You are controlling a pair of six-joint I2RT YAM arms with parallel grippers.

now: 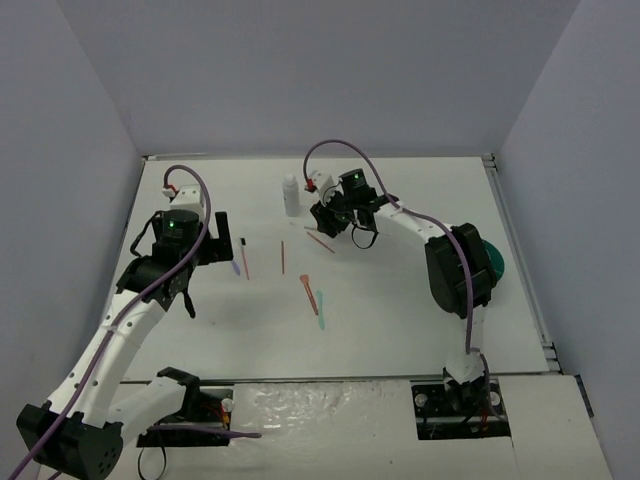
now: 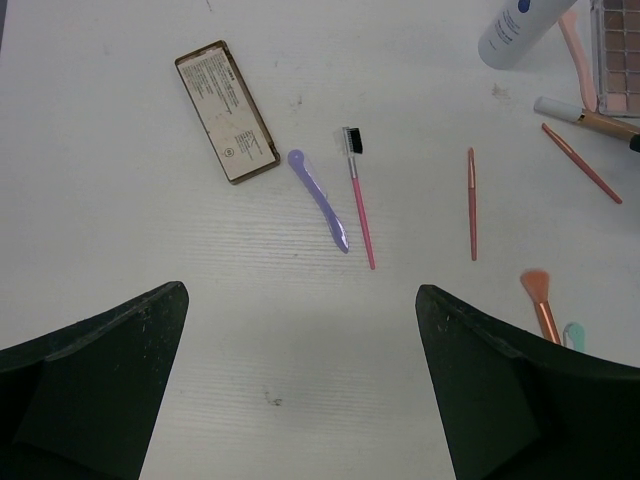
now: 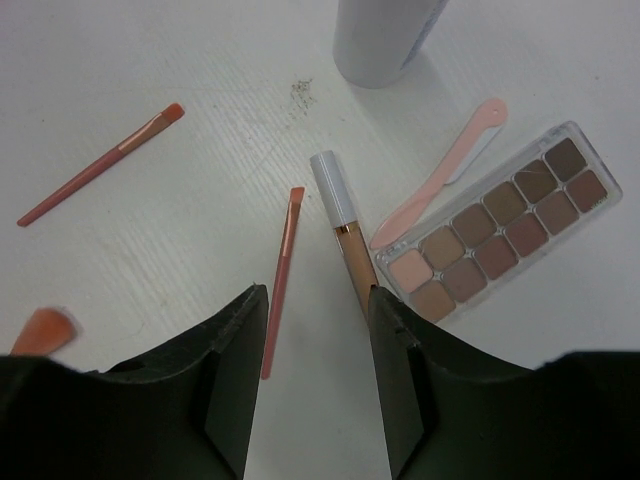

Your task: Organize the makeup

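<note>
Makeup (image 1: 310, 292) lay scattered across the middle of the top view, none of it sorted. Picking up looked to be the step in hand. The right gripper (image 3: 315, 370) stood part-open astride the white-capped concealer tube (image 3: 345, 235) at lower centre, beside 1 brown-pink palette (image 3: 495, 225). The next move called for a square pinch, clear of the thin brush (image 3: 283, 285). The left gripper (image 2: 300, 380) hung spread wide, holding nothing.

The left arm (image 1: 115, 335) and right arm (image 1: 415, 225) have white links, black joints, a green light (image 1: 172, 226) and a purple cable (image 1: 207, 200) each; the left gripper (image 2: 302, 288) is matte black.
</note>
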